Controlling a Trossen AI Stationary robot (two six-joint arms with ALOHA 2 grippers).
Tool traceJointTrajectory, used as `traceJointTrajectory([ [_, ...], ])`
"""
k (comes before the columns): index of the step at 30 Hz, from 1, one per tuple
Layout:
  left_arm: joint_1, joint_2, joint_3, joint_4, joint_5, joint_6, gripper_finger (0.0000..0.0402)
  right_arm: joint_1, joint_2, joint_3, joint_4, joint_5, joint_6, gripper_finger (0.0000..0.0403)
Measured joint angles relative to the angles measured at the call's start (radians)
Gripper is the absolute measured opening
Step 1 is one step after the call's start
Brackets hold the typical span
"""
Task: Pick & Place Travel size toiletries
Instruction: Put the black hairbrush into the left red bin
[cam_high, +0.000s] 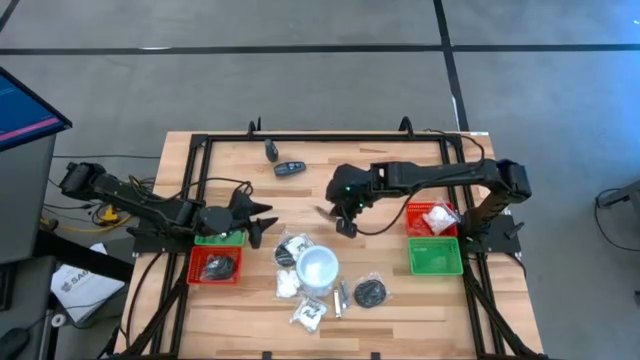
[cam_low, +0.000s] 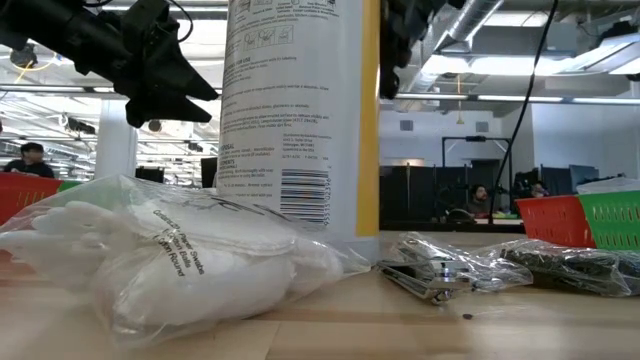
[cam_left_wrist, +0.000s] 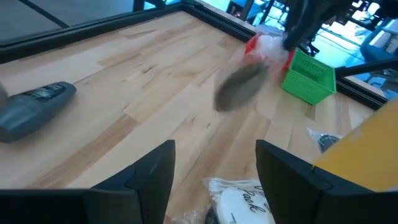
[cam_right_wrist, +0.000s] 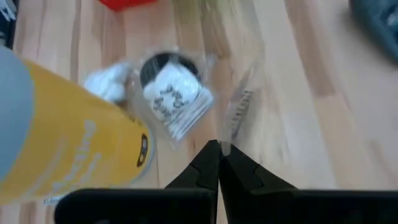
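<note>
Clear-wrapped toiletries (cam_high: 292, 252) lie beside the left tool (cam_high: 262, 216), parted; right tool (cam_high: 346, 227) closed on a thin item.

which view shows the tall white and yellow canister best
The low view: the canister stands upright at centre, its printed label and barcode readable. The high view shows only its round white top among the wrapped items. Each wrist view catches just a blurred yellow side.

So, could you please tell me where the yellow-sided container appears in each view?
High view: container mid-table, seen from above.
Low view: centre, towering.
Left wrist view: right edge.
Right wrist view: left side.
Landmark: green tray, right of it in high and low views.
</note>
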Motion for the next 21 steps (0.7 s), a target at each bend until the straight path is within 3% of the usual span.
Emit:
traceJointTrajectory([
  [21,0.001,0.0,0.001,0.211,-0.011,0.229,0.0214,0.0,0.0,0.228,-0.001,0.027,-0.126,0.0],
])
